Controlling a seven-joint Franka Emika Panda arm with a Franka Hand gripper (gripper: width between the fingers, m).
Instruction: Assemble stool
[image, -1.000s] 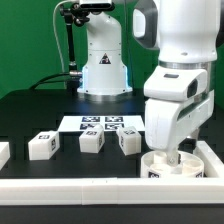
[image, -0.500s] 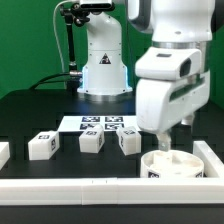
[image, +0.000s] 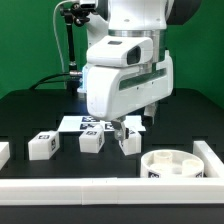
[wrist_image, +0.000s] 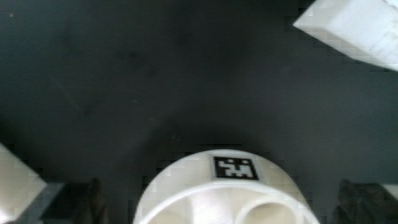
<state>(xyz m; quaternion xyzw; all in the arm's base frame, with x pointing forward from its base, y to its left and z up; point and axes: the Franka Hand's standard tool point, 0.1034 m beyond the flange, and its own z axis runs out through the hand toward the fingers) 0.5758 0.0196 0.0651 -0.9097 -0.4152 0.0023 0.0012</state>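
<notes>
Hovering over leg (image: 129, 143) around 6 o'clock, gripper (image: 117, 130) is mostly open, holding nothing; seat (image: 170, 163) is sitting at 4 o'clock, other legs (image: 92, 141) lining up toward 8.

White seat (image: 172, 160) with black-and-white tag (image: 153, 174); black table (image: 30, 115)

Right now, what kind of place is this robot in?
Probably a robot lab test bench: a black table with white border rails, a marker board, and tagged white stool legs beside a robot arm.
</notes>
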